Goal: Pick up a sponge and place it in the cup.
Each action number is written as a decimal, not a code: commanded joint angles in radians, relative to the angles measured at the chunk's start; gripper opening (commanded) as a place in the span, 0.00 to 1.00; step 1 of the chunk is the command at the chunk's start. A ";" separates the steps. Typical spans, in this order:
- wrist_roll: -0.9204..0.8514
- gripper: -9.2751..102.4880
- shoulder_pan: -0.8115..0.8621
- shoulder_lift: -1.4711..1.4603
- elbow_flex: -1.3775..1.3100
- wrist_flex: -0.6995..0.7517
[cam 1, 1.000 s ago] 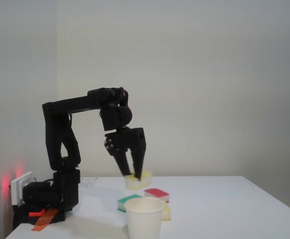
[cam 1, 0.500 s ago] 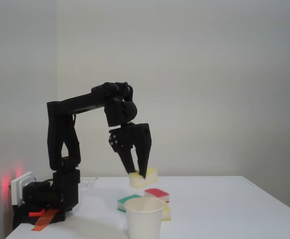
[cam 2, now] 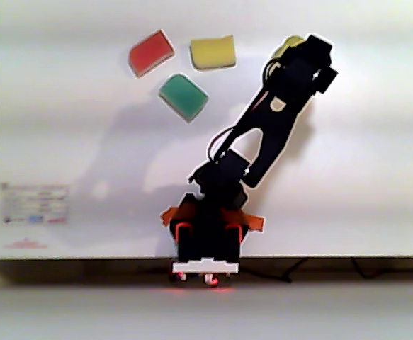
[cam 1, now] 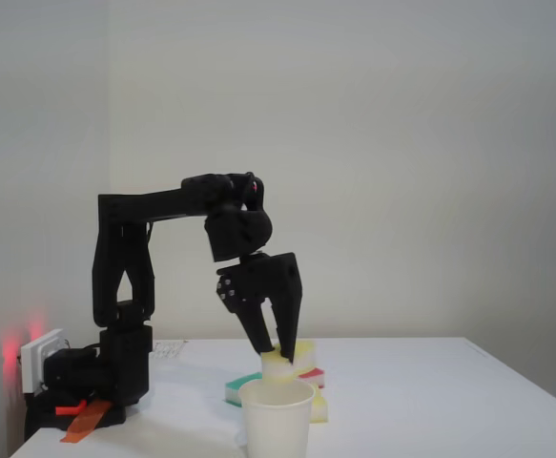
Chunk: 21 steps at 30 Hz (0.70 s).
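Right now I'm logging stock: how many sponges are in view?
4. One pale sponge is pinched in the end effector above the cup. On the table, in the other view: red-topped, yellow, green-topped. The arm might hide more.

The arm reaches forward, wrist bent down, fingers (cam 1: 279, 342) clamped and raised.

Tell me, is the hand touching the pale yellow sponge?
Touching. In the fixed view the hand has its fingers closed on the sponge, held in the air above the cup.
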 commanded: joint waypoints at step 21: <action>-0.028 0.38 -0.011 -0.006 -0.195 0.173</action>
